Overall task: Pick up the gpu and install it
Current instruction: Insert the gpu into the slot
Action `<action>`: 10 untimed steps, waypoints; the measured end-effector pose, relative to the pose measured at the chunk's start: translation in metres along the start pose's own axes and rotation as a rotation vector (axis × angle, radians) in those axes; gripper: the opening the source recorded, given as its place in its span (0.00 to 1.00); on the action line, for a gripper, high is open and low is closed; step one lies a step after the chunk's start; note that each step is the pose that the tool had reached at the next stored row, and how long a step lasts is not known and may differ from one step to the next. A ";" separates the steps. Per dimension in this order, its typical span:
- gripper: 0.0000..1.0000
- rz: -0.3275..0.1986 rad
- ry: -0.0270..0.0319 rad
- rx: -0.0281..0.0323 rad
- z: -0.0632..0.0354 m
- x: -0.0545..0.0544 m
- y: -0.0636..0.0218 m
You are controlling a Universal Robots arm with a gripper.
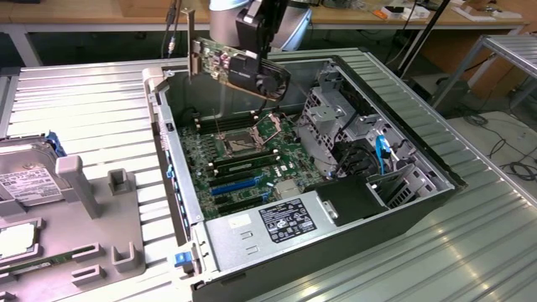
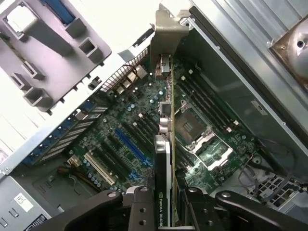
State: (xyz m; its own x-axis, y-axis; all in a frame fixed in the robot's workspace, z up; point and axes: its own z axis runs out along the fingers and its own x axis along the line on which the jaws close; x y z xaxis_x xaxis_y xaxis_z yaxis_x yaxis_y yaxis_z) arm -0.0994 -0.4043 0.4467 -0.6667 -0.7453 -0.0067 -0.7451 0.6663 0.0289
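1. Ribbed metal sheeting forms the surface point(image 1: 84, 100), which runs across most of the exterior view; wooden benches point(image 1: 100, 19) line the top edge, and loose cables point(image 1: 512, 163) lie on the floor at the far right.
2. An open computer case point(image 1: 419, 151) lies on its side in the middle of the frame, its motherboard point(image 1: 251, 157) facing up and a power supply point(image 1: 268, 229) at its lower end.
3. At the lower left stands a grey plastic fixture point(image 1: 100, 207), with a hard drive point(image 1: 21, 176) beside it at the left edge.
4. The fingers point(image 2: 103, 204) are part-way closed, clamped on the two faces of the gpu point(image 1: 239, 66).
5. The gpu hangs at the top centre of the exterior view, tilted, above the upper end of the case and clear of the motherboard; its silver bracket point(image 1: 188, 38) points up and toward the exterior view's left.
6. In the wrist view the gpu point(image 2: 163, 159) shows edge-on between the fingers, over the motherboard point(image 2: 120, 139).
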 end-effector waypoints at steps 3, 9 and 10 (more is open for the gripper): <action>0.27 -0.066 0.0019 -0.0005 0.0000 0.000 0.0000; 0.27 -0.166 0.0047 -0.0011 0.0000 0.000 0.0000; 0.27 -0.181 0.0052 -0.0012 0.0000 0.000 0.0000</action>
State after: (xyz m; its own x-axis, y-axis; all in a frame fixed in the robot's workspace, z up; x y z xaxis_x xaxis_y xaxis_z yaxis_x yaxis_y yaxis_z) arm -0.0994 -0.4043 0.4466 -0.5214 -0.8533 -0.0067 -0.8531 0.5210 0.0289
